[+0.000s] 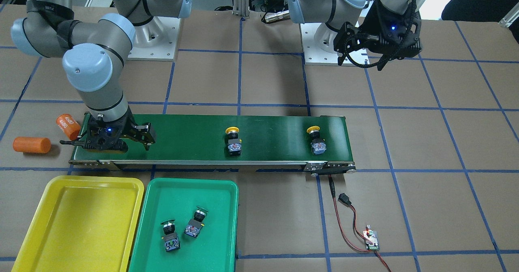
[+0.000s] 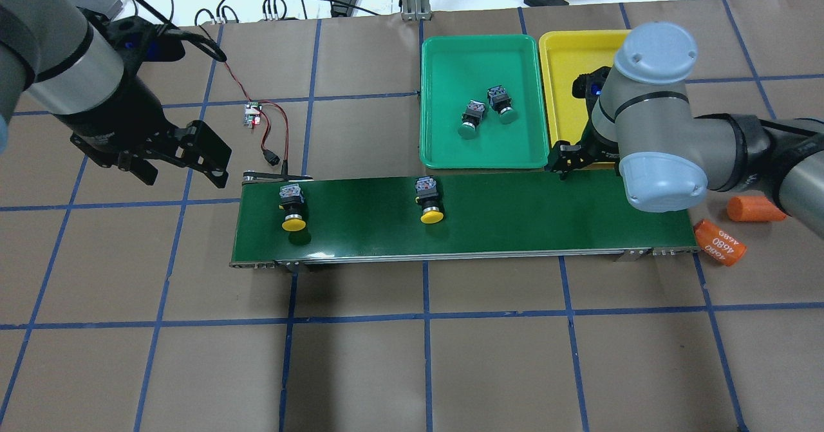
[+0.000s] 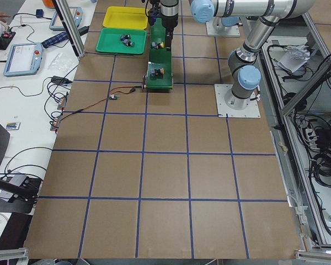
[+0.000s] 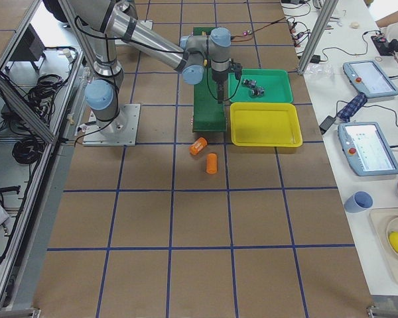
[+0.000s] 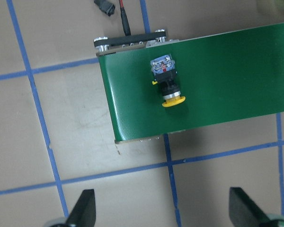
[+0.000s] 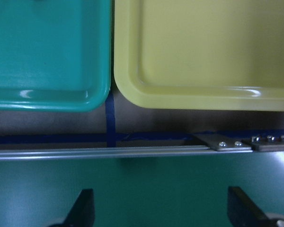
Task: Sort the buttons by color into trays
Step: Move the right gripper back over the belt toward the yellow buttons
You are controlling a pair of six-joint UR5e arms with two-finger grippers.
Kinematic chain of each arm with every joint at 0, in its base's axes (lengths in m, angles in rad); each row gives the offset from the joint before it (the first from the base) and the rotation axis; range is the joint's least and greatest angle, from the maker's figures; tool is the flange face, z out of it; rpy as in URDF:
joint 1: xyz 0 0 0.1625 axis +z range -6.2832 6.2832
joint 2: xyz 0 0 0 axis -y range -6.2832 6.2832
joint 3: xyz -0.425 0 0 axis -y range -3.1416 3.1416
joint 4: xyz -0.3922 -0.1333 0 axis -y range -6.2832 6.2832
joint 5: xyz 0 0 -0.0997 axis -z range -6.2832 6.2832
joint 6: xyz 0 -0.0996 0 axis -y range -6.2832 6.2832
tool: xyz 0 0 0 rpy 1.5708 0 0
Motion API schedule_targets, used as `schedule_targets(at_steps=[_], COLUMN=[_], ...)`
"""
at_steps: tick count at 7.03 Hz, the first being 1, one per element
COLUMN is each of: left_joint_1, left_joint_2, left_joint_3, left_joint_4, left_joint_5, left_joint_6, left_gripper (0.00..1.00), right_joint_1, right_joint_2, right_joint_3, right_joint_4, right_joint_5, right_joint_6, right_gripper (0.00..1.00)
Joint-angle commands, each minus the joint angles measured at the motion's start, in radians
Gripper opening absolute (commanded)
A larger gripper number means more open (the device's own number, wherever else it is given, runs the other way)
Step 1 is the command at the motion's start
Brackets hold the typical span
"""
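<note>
The fingers [image 5: 85, 208] of the left gripper [image 5: 163, 213] stand wide apart and hold nothing. This gripper hangs above the brown table [image 2: 360, 367], off the end of the belt [image 1: 275, 138] and well apart from it. Its wrist camera looks down on that end of the belt.

The fingers [image 6: 84, 208] of the right gripper [image 6: 161, 215] are also spread, with nothing between them. This gripper is low over the other end of the belt, the end beside the trays. Whether it touches the belt I cannot tell. Its wrist camera shows the near edges of both trays just past the belt's metal rail.

Two yellow buttons lie on their sides on the belt. One yellow button [image 1: 316, 140] is near the left gripper's end. The other yellow button [image 1: 233, 140] is about the middle of the belt. Both have the cap turned toward the robot's side.

Two green buttons are in the green tray [image 1: 215, 207], close together but apart. The first green button [image 1: 170, 235] and the second green button [image 1: 195, 222] both lie tilted on the tray floor.

The yellow tray [image 1: 81, 223] sits just beside the green one, the long edges almost touching, and nothing shows inside it.

Two orange cylinders [image 1: 31, 144] lie on the table past the belt end by the right arm. A small circuit board [image 1: 372, 240] with red and black wires lies near the opposite end.
</note>
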Motion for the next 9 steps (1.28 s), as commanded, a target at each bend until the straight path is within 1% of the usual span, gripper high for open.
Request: schedule_targets(at_steps=[1,2,4,6,7,8,9], left_joint_1=[-0.003,-0.003,-0.02,-0.024,-0.026,-0.029,-0.03], left_joint_2=[-0.047,-0.08,-0.084,-0.072,-0.073,-0.067,-0.067], left_joint_3=[0.061,0.076,0.055,0.033,0.036,0.032,0.035], left_joint_4=[-0.012,-0.001,-0.003,-0.004,-0.003,-0.003,-0.003], left_joint_5=[0.052,0.118,0.105,0.113,0.117,0.104,0.109], left_joint_6=[-0.02,-0.021,-0.042,-0.045,-0.1,-0.193,-0.211], left_gripper=[1.0,1.0,1.0,1.0,1.0,1.0,1.0], right_joint_1=[0.001,0.001,-0.001,0.007,0.007,0.007,0.01], right_joint_2=[0.019,0.019,0.026,0.025,0.023,0.02,0.016], right_joint_3=[0.012,0.01,0.01,-0.002,-0.011,-0.022,-0.02], right_joint_4=[-0.025,-0.025,-0.025,-0.023,-0.023,-0.017,-0.011], right_joint_5=[0.002,0.002,0.002,0.002,0.002,0.0,0.002], right_joint_6=[0.006,0.005,0.008,0.011,0.009,0.009,0.009], right_gripper=[1.0,1.0,1.0,1.0,1.0,1.0,1.0])
